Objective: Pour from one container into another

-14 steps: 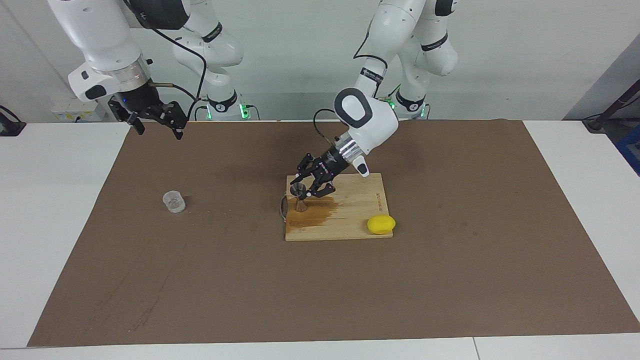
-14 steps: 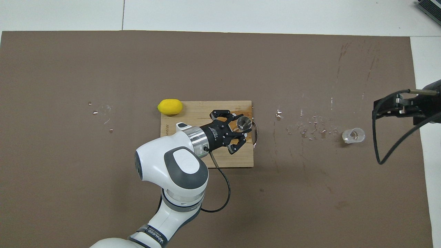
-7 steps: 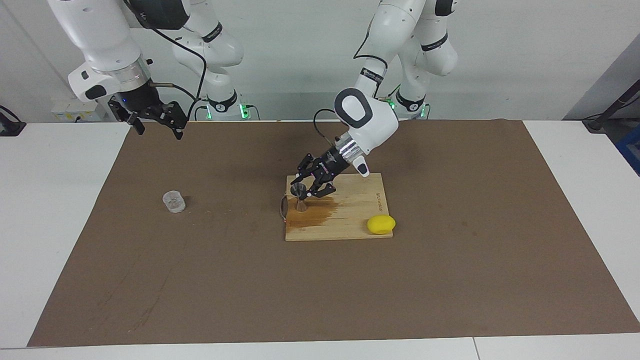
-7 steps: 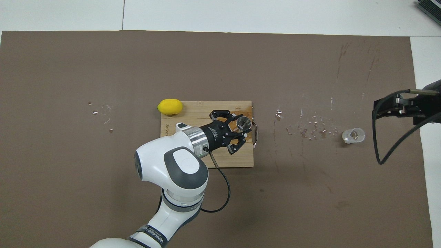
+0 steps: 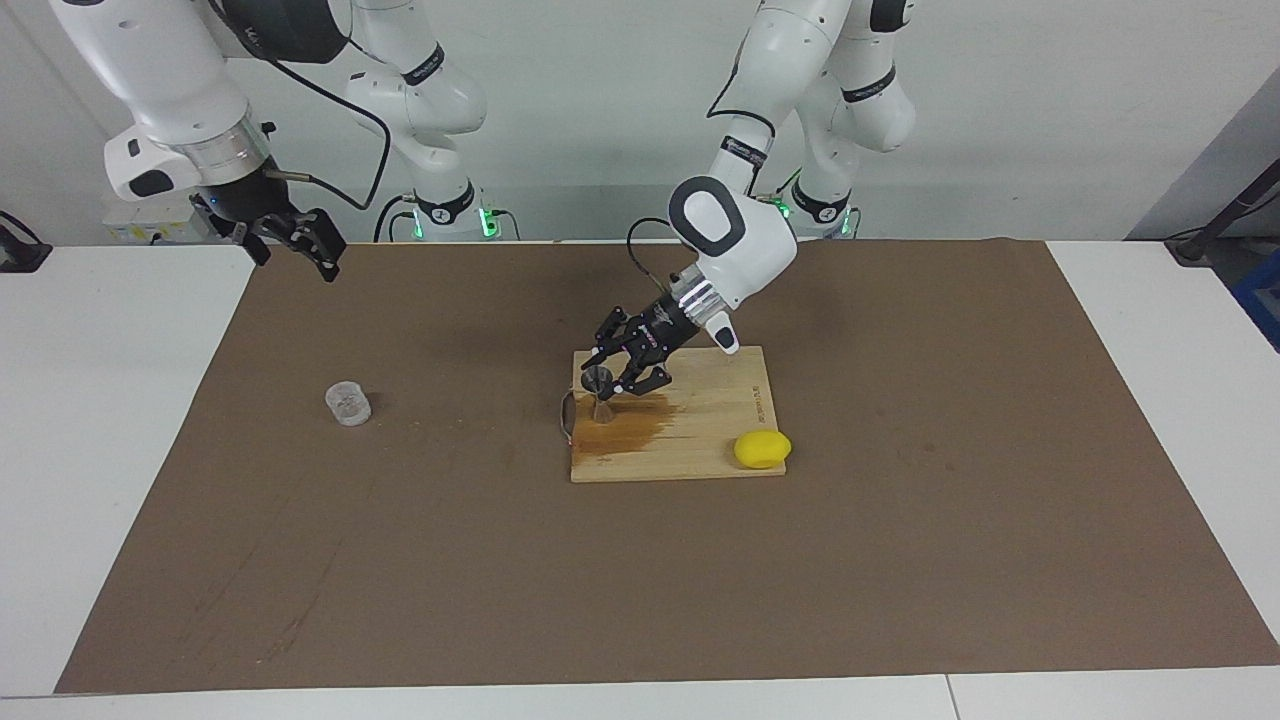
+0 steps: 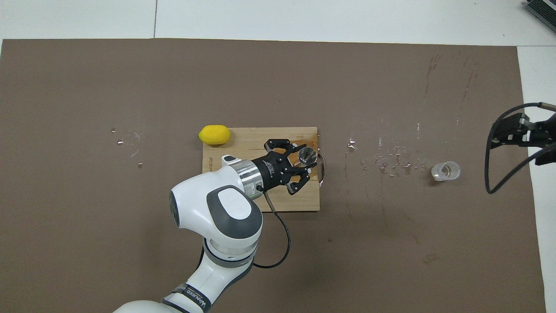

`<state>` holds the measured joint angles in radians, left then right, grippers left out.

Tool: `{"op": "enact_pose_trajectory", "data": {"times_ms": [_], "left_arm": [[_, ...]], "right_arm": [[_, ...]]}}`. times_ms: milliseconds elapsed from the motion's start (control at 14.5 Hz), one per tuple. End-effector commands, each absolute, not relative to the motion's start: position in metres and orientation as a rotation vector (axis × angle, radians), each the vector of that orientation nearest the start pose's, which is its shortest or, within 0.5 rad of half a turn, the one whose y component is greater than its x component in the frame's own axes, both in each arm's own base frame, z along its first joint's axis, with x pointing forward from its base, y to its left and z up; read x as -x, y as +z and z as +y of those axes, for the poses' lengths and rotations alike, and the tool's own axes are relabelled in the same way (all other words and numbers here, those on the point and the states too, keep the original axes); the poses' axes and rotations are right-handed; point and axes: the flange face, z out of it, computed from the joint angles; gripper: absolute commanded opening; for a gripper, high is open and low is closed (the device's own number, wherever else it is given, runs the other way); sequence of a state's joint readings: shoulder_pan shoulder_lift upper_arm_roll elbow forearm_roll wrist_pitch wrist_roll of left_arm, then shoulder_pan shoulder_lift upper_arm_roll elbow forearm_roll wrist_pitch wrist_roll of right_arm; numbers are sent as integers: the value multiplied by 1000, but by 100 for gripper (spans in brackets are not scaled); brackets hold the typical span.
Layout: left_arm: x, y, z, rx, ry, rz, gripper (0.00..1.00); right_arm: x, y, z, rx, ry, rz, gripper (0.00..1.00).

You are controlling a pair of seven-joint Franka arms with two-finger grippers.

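The tiny clear cup [image 5: 348, 404] stands upright on the brown mat toward the right arm's end of the table; it also shows in the overhead view [image 6: 445, 171]. The steel jigger [image 5: 599, 388] stands upright on the wooden cutting board [image 5: 700, 425], at the board's end toward the cup, and shows in the overhead view [image 6: 307, 155]. My left gripper [image 5: 625, 372] is tilted down and closed on the jigger's upper cone, holding it. My right gripper [image 5: 290, 242] is open and empty, raised over the mat's edge near the robots, apart from the cup.
A yellow lemon [image 5: 762, 449] lies at the board's corner toward the left arm's end. A dark wet stain [image 5: 625, 432] spreads on the board by the jigger. Water drops [image 6: 391, 161] lie on the mat between board and cup. White table [image 5: 120, 420] borders the mat.
My right gripper has drawn outward toward the right arm's end of the table, away from the cup. The left gripper, jigger and cup have not moved.
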<state>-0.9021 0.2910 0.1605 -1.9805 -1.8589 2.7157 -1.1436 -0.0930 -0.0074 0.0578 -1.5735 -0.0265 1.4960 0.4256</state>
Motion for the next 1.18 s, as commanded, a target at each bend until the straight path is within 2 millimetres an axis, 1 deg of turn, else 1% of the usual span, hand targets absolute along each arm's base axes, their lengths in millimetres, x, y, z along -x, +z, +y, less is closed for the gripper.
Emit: {"op": "enact_pose_trajectory", "data": {"times_ms": [0, 138, 207, 277, 346, 415, 484, 553, 622, 692, 761, 830, 899, 1107], "left_arm": [[-464, 333, -384, -1139, -743, 1909, 28], [-464, 333, -381, -1135, -742, 1910, 30], [-463, 333, -380, -1133, -742, 1913, 31], [-464, 333, -379, -1132, -743, 1914, 32], [-464, 333, -379, -1132, -743, 1914, 34], [-464, 333, -378, -1130, -742, 1913, 35], [-464, 335, -378, -1129, -743, 1912, 37], [-463, 334, -376, -1128, -742, 1916, 43], [-462, 335, -376, -1129, -744, 1914, 53], [-462, 335, -375, -1128, -744, 1914, 77], [-461, 335, -375, -1128, -744, 1916, 100], [-459, 334, -377, -1134, -746, 1915, 100], [-458, 334, -378, -1137, -748, 1914, 100], [-458, 340, -379, -1136, -749, 1903, 100]], "right_arm": [[-542, 608, -40, 2973, 116, 1109, 92], [-543, 589, -67, 2803, 137, 1375, 92], [-543, 576, -82, 2706, 171, 1504, 92], [-545, 562, -94, 2625, 197, 1605, 92], [-544, 546, -100, 2575, 232, 1693, 86], [-542, 534, -109, 2505, 239, 1782, 86], [-542, 523, -124, 2399, 271, 1840, 86], [-543, 503, -151, 2287, 339, 1884, 86], [-543, 480, -179, 2203, 395, 1919, 86], [-544, 460, -193, 2186, 413, 1897, 87], [-543, 439, -200, 2184, 402, 1880, 88], [-543, 418, -210, 2137, 415, 1897, 88], [-543, 393, -214, 2102, 451, 1910, 88], [-542, 342, -230, 2042, 490, 1889, 90]]}}
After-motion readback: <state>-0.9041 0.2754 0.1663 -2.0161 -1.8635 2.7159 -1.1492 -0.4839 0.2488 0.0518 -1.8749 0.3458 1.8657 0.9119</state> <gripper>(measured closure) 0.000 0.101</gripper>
